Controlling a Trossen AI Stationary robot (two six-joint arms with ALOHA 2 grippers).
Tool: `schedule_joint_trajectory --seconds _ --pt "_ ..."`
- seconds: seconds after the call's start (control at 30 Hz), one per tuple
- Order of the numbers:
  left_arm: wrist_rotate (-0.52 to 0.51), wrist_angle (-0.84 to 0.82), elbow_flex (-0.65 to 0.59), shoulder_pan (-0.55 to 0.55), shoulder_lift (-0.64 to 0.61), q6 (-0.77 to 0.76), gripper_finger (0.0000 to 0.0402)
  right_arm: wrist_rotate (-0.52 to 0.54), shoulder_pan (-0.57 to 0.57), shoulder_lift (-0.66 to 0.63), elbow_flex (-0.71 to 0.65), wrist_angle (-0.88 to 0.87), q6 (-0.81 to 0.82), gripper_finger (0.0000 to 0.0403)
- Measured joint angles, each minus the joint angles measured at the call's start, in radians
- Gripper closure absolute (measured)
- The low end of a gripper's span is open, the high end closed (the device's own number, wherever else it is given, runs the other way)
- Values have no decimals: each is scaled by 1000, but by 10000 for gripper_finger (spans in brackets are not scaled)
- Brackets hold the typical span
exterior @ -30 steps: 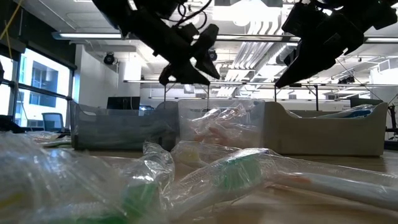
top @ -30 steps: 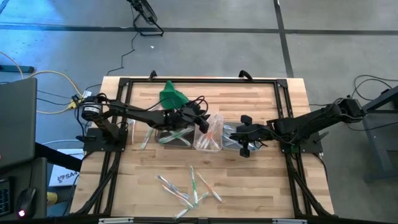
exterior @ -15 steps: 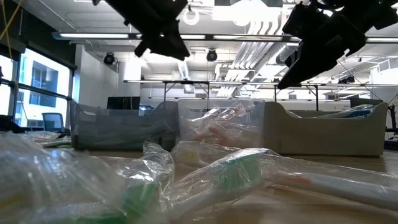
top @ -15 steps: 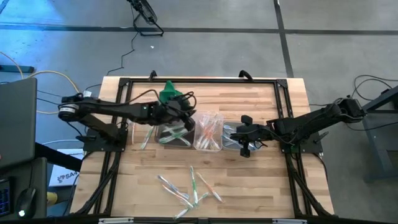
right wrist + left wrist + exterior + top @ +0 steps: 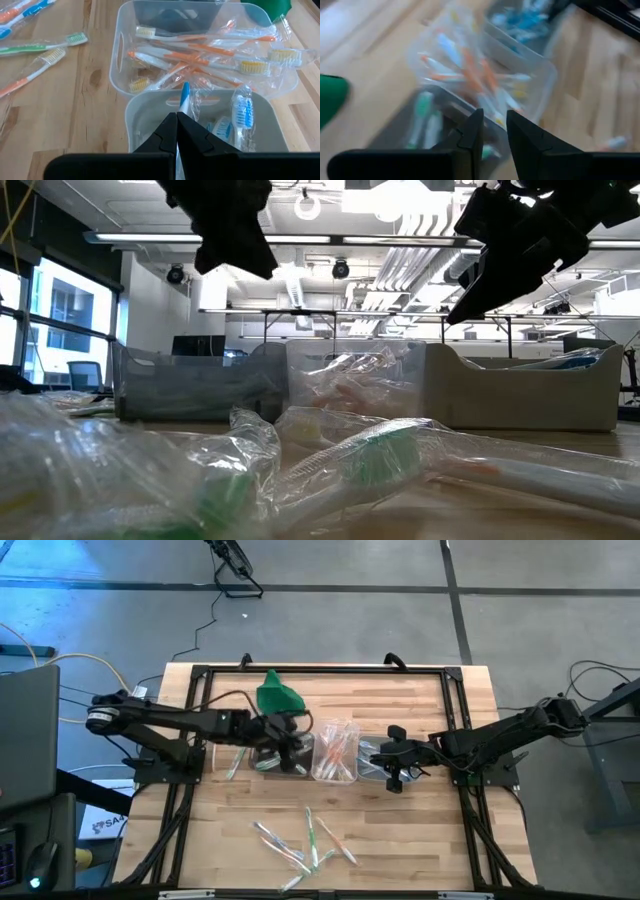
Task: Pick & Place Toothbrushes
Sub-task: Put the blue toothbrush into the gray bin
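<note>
**Sorting toothbrushes by colour into three tubs: both grippers over the tub row**

The left gripper [image 5: 290, 740] hangs above the left tub [image 5: 275, 758], which holds green-handled toothbrushes [image 5: 422, 112]. Its fingers [image 5: 470, 135] stand a narrow gap apart with nothing visible between them; directly ahead of the jaws lies the middle tub [image 5: 200, 50], filled with orange toothbrushes [image 5: 210, 50] in clear wrappers. The empty, part-open jaws suggest a brush has just been released here, though that is a judgement.

The right gripper [image 5: 392, 768] hovers over the right tub [image 5: 205, 117], jaws pressed together. A blue toothbrush [image 5: 185, 97] stands just ahead of the fingertips, inside that tub beside another blue brush [image 5: 242, 112]; whether the jaws clamp it cannot be told.

Loose toothbrushes [image 5: 305, 840] lie scattered on the table [image 5: 420, 830], well in front of both grippers, so sorting is likely partway done. A green cloth-like lump [image 5: 275, 693] sits beyond the left tub, clear of the work.
</note>
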Motion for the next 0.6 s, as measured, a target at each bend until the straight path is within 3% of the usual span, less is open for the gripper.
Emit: schedule_joint_trajectory --seconds 0.6 --pt "-14 9 0 -375 0 -31 321 0 0 0 0 6 0 400"
